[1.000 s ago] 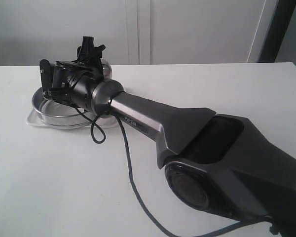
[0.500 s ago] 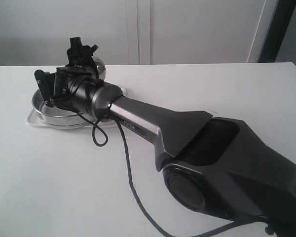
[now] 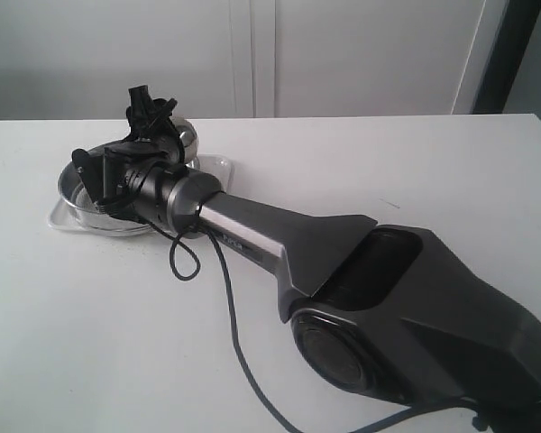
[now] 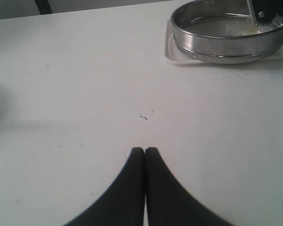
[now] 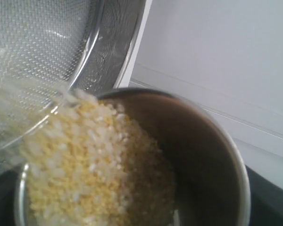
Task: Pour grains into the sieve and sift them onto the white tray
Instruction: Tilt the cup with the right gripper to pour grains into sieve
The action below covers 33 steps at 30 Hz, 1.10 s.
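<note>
The sieve (image 4: 212, 43), a wide steel ring with a mesh bottom (image 5: 33, 42), rests on the white tray (image 4: 172, 52) at the table's far left (image 3: 70, 186). My right gripper (image 3: 150, 110) reaches across and is shut on a small steel cup (image 3: 184, 135), tipped over the sieve. The cup (image 5: 207, 155) is about half full of golden-yellow and pale grains (image 5: 94, 174). These spill over its lip in a blurred stream onto the mesh. My left gripper (image 4: 144, 150) hovers shut and empty over bare table, well short of the sieve.
A few stray grains (image 4: 236, 75) dot the table beside the tray. The right arm's long grey body (image 3: 279, 230) and its black cable (image 3: 234, 316) cross the middle of the table. A white wall stands behind.
The right wrist has shifted left and dropped lower over the sieve, and the cup is tipped further. The sieve and tray have stayed put.
</note>
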Available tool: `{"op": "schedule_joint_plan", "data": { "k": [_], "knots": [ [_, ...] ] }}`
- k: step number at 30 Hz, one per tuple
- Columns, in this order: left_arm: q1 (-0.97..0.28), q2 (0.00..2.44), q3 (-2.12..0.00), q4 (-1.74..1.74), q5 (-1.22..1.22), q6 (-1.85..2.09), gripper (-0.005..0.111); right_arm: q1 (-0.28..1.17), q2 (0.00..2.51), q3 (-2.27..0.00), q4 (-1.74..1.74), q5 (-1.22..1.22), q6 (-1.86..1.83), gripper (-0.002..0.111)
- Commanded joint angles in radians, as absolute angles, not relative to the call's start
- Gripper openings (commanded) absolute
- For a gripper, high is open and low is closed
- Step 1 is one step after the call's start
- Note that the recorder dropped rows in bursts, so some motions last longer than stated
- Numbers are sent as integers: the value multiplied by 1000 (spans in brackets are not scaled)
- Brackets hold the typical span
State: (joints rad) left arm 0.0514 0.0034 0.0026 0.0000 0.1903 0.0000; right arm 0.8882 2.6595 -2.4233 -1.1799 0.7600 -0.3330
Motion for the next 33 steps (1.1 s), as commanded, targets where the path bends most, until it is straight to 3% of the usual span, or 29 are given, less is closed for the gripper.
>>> {"op": "schedule_joint_plan", "data": {
  "k": [1,33],
  "knots": [
    [46,0,0,0,188,0,0,894,2645,-2429,-1241,755,-337,0],
    [46,0,0,0,188,0,0,890,2699,-2429,-1322,672,-339,0]
  ]
}}
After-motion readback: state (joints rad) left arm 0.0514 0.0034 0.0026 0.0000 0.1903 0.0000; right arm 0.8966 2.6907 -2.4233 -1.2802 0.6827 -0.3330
